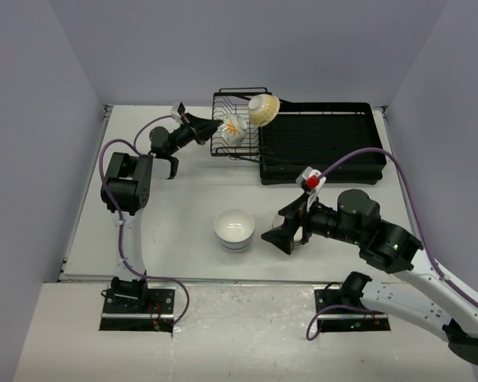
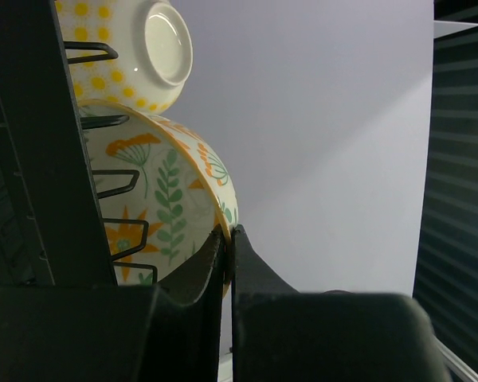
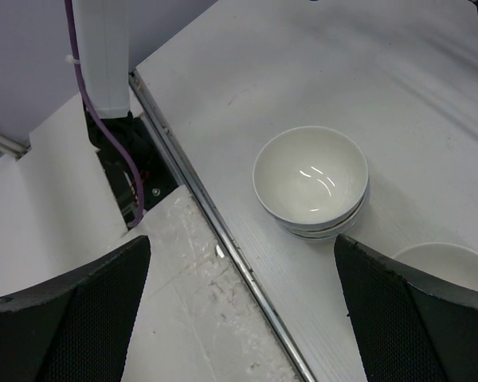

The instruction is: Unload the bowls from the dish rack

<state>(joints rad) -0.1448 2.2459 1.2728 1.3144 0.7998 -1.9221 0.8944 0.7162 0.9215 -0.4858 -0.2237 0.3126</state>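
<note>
Across the far side of the white table [image 1: 175, 215] sits the dish rack [image 1: 225, 97], a black wire frame joined on its right to a wide, flat drainer tray [image 1: 327, 143]. My left arm [image 1: 127, 183] comes at the rack from its left. My right arm [image 1: 366, 227] lies in front of the tray, well apart from the rack.

In front of the rack, and well apart from it, a stack of white bowls [image 1: 234, 228] stands upright on the table with mouths up. I count at least two in it from the right wrist view.

Two more bowls are at the rack, both tipped on edge against its wires. A cream-yellow dotted bowl [image 1: 263, 109] sits at the rack's far right corner. A flower bowl [image 1: 233, 127], with orange blooms and green leaves, sits just nearer than it.

My left gripper [image 2: 227, 239] is clenched on the flower bowl's rim, one finger inside it and one outside. My right gripper [image 3: 240, 247] is released, jaws spread wide and holding nothing, high above the table.
</note>
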